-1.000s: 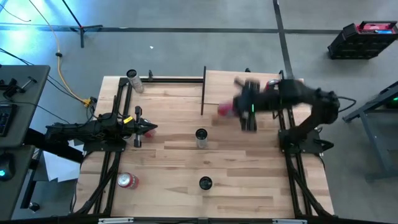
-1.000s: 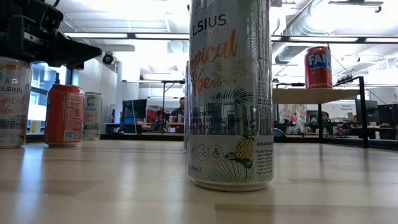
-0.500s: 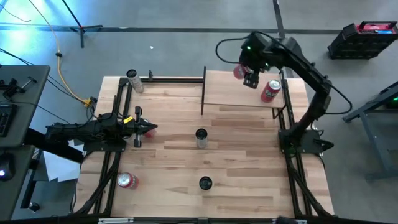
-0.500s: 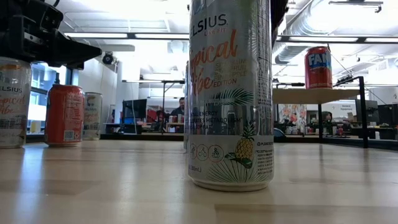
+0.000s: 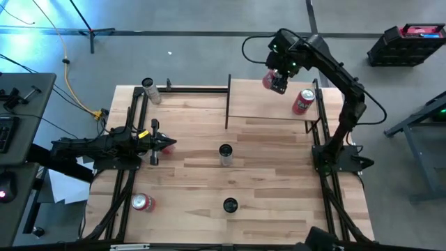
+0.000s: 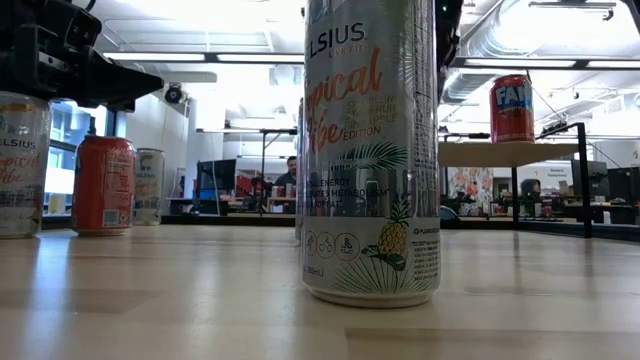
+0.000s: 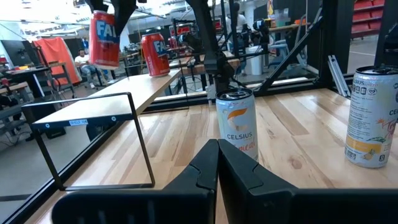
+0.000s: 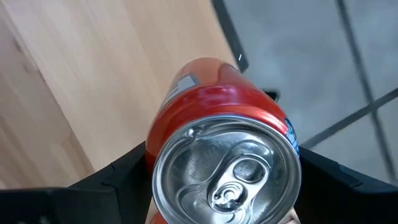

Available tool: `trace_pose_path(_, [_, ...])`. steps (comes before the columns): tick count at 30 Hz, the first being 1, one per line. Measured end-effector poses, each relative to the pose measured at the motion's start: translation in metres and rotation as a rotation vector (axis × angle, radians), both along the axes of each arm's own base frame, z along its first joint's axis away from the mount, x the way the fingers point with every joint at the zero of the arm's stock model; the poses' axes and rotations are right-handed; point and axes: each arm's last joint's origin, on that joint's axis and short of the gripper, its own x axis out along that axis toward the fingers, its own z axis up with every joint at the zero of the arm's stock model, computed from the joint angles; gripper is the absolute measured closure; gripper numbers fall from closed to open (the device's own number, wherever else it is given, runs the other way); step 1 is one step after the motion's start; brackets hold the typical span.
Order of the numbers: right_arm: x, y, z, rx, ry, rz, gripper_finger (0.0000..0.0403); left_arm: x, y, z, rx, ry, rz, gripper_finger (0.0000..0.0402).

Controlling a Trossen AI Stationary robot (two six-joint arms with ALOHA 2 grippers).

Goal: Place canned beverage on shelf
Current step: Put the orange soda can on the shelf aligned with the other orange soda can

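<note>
Item 1, held: red cylindrical aluminium beverage can with silver pull-tab lid (image 8: 224,162). It is clasped across its body by the right gripper (image 5: 278,78), whose jaws are spread wide to the can's girth. In the high view it is carried above the far edge of the flat pale wood shelf board with thin black metal uprights (image 5: 261,101), at about 1 o'clock from table centre.

Handling, judged: a thin-walled can, rigid enough if full, easily dented by hard squeezing. The painted metal is smooth and likely slippery, and whether it is full cannot be told. Hold is best taken at mid-body on opposite sides, as seen here, with the can kept upright for release onto the board.

Appearance: red wall with a small pale label patch near the lid rim, blue lettering partly visible at 1 side, tab unopened.

Item 2, in place: a second red can with white lettering (image 5: 302,102) is stood on the shelf, toward its 3 o'clock end, apart from the held can.

Item 3, idle: the left gripper (image 5: 166,144) is fully closed on nothing, parked at 9 o'clock over the planked wooden tabletop (image 5: 265,181).
</note>
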Motion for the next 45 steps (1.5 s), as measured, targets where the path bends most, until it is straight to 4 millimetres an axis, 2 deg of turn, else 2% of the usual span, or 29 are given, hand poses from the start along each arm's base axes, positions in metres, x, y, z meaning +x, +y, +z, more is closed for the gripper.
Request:
trace_pose_path(4, [0.001,-0.004,-0.027,0.083,0.079,-0.007,0.0119,0.000,0.000,0.000,0.000,0.000,0.000,0.0398])
trace_pose_path(7, [0.000,-0.001,-0.036,0.115,0.101,0.013,0.0119,0.000,0.000,0.000,0.000,0.000,0.000,0.0398])
trace_pose_path(11, [-0.007,0.003,-0.032,0.103,0.095,0.008,0.0119,0.000,0.000,0.000,0.000,0.000,0.000,0.0398])
trace_pose_path(16, [-0.029,0.007,-0.026,0.084,0.087,-0.037,0.0119,0.000,0.000,0.000,0.000,0.000,0.000,0.0398])
trace_pose_path(19, [-0.037,0.007,-0.029,0.108,0.083,-0.055,0.0118,0.000,0.000,0.000,0.000,0.000,0.000,0.0398])
trace_pose_path(25, [-0.040,0.005,-0.040,0.134,0.125,-0.054,0.0115,0.000,0.000,0.000,0.000,0.000,0.000,0.0398])
trace_pose_path(30, [-0.040,0.004,-0.038,0.117,0.125,-0.072,0.0111,0.000,0.000,0.000,0.000,0.000,0.000,0.0398])
trace_pose_path(39, [-0.040,0.004,-0.037,0.092,0.145,-0.079,0.0063,0.000,0.000,0.000,0.000,0.000,0.000,0.0398])
trace_pose_path(45, [-0.042,0.003,-0.037,0.050,0.190,-0.080,0.0058,0.000,0.000,0.000,0.000,0.000,0.000,0.0398])
